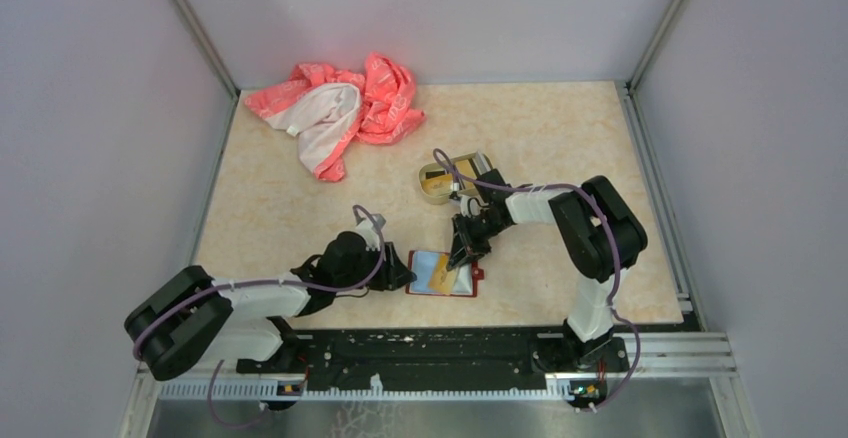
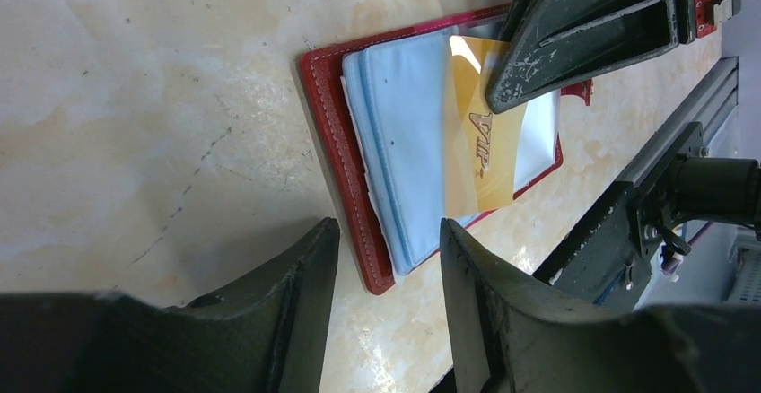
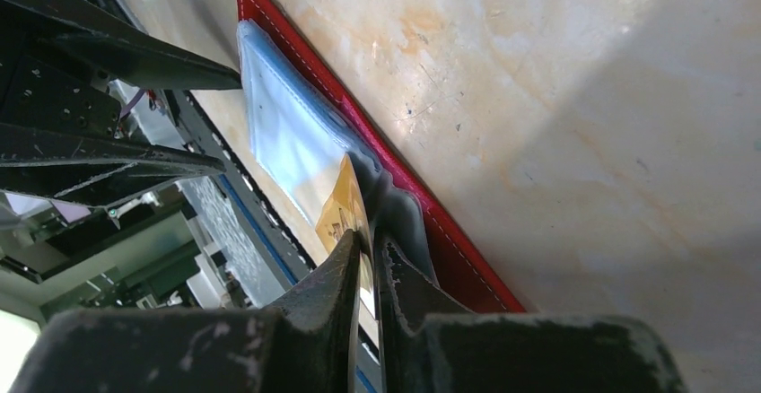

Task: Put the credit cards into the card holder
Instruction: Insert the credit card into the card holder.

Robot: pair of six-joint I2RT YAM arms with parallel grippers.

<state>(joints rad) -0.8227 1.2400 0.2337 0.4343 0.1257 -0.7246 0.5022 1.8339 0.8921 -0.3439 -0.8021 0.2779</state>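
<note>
Credit card (image 2: 483, 155), gold, tilted over open card holder (image 2: 334, 133).
Right jaws narrow, pinching card; left jaws half-wide, empty, at holder's left edge. Risk: unpinned holder slides; card misses pocket.

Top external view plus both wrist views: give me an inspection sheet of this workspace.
Surface: beige marbled table, lightly scuffed.
Job's things: card holder lies open; gold card angled onto its pale blue pockets.
Clutter: crumpled pink-white cloth far left; tin tray holding other cards.
Hands: right hand shut on gold card; left hand open at holder's edge.
Cables: purple cables loop along both arms.
Surroundings: grey walls, metal frame.
</note>
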